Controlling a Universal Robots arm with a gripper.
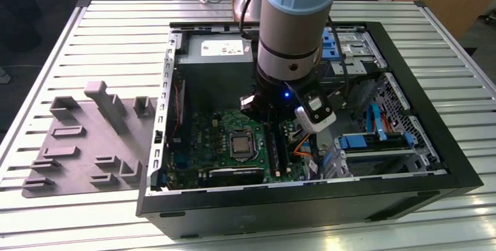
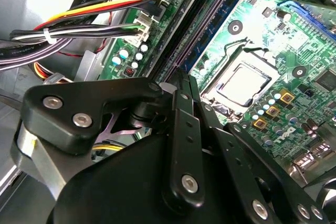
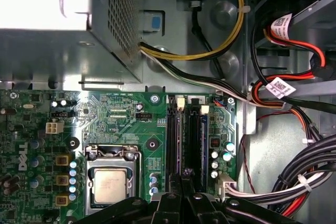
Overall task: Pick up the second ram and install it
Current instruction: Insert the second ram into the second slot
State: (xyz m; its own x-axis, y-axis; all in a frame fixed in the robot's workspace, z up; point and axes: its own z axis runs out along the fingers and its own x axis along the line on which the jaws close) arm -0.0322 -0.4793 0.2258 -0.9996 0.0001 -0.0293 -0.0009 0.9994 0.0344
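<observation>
My two black metal fingers (image 2: 184, 114) are squeezing close together, and I think they are pinching the end of the thin dark memory stick (image 2: 202, 24). It is sitting along a long black slot (image 3: 198, 140), at 3 o'clock from the shiny square chip (image 1: 241, 144) in the exterior view. I am thinking it needs holding straight and pressing evenly.

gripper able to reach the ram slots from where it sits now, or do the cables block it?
Probably yes. The gripper hangs directly over the RAM slots beside the CPU socket in the first wrist view. The cable bundle lies off to one side, clear of the slots.
</observation>
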